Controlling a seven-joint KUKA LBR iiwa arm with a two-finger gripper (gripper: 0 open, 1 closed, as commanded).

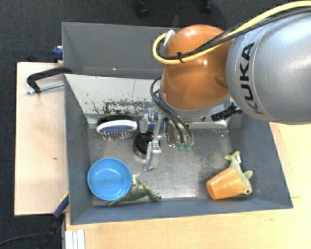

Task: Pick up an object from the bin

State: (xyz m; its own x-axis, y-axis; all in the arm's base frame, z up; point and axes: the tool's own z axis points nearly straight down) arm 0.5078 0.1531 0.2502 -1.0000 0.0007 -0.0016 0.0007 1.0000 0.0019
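Gripper low in the bin
Beside a small black object near the blue hairbrush; grasp state unclear.

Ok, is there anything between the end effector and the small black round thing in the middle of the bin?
Nothing visible. The end effector hangs right beside the black round thing, on its right. The brush, blue bowl and green toy all lie off to the side.
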